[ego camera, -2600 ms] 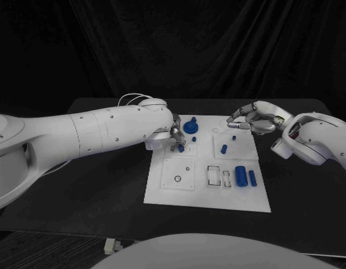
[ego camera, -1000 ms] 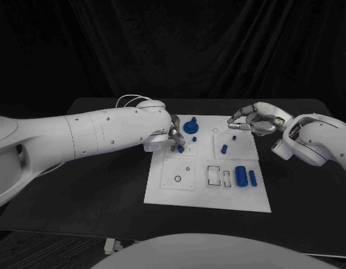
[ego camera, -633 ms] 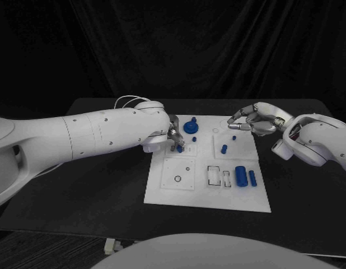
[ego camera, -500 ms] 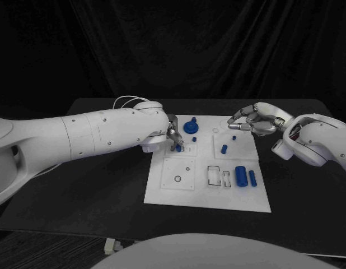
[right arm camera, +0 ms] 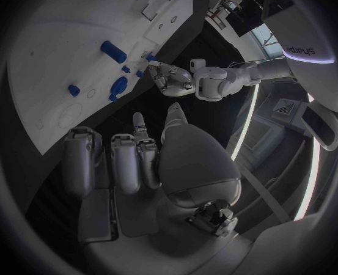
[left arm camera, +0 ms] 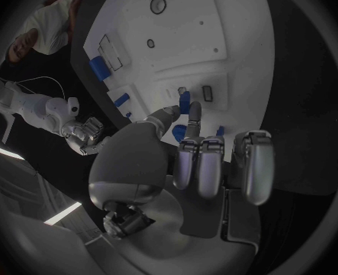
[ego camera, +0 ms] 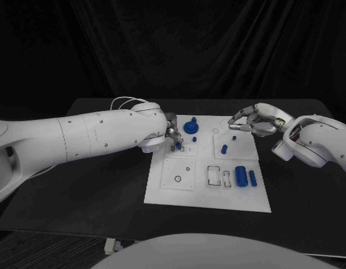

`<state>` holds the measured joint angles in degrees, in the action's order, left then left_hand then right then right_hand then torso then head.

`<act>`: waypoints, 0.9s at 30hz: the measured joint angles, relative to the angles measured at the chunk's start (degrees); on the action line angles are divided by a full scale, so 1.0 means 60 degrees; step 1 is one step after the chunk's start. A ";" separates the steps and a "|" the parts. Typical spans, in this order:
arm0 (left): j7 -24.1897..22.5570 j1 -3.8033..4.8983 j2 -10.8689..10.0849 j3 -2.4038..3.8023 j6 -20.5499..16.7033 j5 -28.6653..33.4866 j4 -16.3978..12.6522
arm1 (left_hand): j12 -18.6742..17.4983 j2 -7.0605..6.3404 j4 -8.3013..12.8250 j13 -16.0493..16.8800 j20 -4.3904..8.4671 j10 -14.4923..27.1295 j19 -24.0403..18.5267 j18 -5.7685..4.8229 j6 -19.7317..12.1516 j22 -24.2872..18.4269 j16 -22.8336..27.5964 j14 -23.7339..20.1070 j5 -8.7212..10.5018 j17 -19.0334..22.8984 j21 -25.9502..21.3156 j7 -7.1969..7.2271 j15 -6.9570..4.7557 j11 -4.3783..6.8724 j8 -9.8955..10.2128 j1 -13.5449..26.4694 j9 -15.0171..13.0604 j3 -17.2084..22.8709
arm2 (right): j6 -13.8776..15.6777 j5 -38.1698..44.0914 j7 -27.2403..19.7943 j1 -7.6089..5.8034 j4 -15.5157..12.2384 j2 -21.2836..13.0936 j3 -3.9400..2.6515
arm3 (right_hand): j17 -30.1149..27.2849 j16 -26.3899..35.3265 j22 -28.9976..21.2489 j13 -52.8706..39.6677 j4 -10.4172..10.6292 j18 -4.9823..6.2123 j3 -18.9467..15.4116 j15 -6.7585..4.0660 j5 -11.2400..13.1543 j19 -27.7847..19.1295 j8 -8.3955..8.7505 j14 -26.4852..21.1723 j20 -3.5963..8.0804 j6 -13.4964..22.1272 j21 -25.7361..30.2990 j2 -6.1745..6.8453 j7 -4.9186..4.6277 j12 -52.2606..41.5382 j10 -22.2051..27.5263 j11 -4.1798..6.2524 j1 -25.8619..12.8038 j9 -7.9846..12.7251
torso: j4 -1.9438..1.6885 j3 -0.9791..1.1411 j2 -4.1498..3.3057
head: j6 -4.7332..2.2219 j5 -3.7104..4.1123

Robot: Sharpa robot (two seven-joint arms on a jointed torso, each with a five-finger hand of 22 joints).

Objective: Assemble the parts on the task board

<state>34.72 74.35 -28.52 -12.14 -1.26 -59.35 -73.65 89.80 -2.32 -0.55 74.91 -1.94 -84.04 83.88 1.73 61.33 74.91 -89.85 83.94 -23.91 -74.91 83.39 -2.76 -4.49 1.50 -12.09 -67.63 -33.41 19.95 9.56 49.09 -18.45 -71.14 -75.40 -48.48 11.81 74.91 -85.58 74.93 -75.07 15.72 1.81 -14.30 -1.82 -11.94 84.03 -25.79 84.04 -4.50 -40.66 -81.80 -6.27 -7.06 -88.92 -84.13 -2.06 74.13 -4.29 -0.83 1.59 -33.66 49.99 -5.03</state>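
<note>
Left robot hand (ego camera: pixel 171 134) pinches a blue part (ego camera: pixel 178 146), still held near its board (ego camera: pixel 207 196) slot; seating comes next.

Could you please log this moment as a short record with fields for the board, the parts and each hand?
surface: black table
task board: white plate in the middle of the table
left hand: over the board's far left part, pinching a small blue part between thumb and a finger
right hand: held above the board's far right corner, fingers curled, nothing in it
gear-like blue part: on the far section
small blue pegs: right of centre
two blue cylinders: lying side by side near the right edge
</note>
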 measured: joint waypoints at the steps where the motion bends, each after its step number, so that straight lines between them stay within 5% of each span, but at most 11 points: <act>1: -0.0018 0.0000 -0.0013 0.0000 -0.0049 -0.0009 -0.0017 | 0.0000 0.0000 0.0000 0.0000 0.0000 0.0000 0.0000 0.0000 0.0000 0.0000 0.0000 0.0000 0.0000 0.0000 0.0000 0.0000 0.0000 0.0000 0.0000 0.0000 0.0002 0.0000 | 0.0004 0.0000 -0.0002 0.0011 0.0000 0.0000 0.0000 | 0.0000 0.0000 0.0000 0.0002 0.0000 0.0000 0.0000 0.0000 0.0000 0.0000 0.0000 0.0000 0.0000 0.0000 0.0000 0.0000 0.0000 0.0000 0.0000 0.0000 0.0000 0.0000 | 0.0000 0.0000 0.0000 | 0.0000 -0.0007; 27: -0.0320 -0.0076 -0.0001 -0.0006 -0.0710 -0.0095 -0.0087 | 0.0000 0.0021 -0.0027 0.0000 0.0000 0.0000 0.0000 -0.0001 0.0033 0.0000 0.0000 0.0037 0.0020 0.0000 0.0000 -0.0011 -0.0036 0.0000 0.0019 -0.0020 -0.0029 0.0027 | 0.0187 0.0000 -0.0103 0.0116 0.0027 -0.0003 0.0001 | 0.0000 -0.0001 -0.0003 0.0000 0.0000 0.0000 0.0000 0.0000 0.0000 0.0000 0.0000 0.0000 0.0000 0.0000 0.0064 0.0003 0.0000 -0.0018 0.0000 0.0000 -0.0003 -0.0001 | -0.0001 -0.0002 -0.0017 | 0.0000 -0.0003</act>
<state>32.80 73.90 -28.52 -12.17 -5.52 -59.93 -74.17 89.80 -2.19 -0.71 74.91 -1.94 -84.04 83.88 1.72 61.53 74.91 -89.85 84.17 -23.79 -74.91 83.39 -2.82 -4.71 1.50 -11.98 -67.75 -33.58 20.11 10.68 49.09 -19.07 -70.45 -75.23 -48.50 11.81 74.91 -85.59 74.91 -75.07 15.73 1.81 -14.30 -1.82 -11.94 84.03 -25.79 84.04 -4.50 -40.66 -81.42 -6.25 -7.06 -89.02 -84.13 -2.06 74.11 -4.30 -0.83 1.58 -33.77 49.99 -5.04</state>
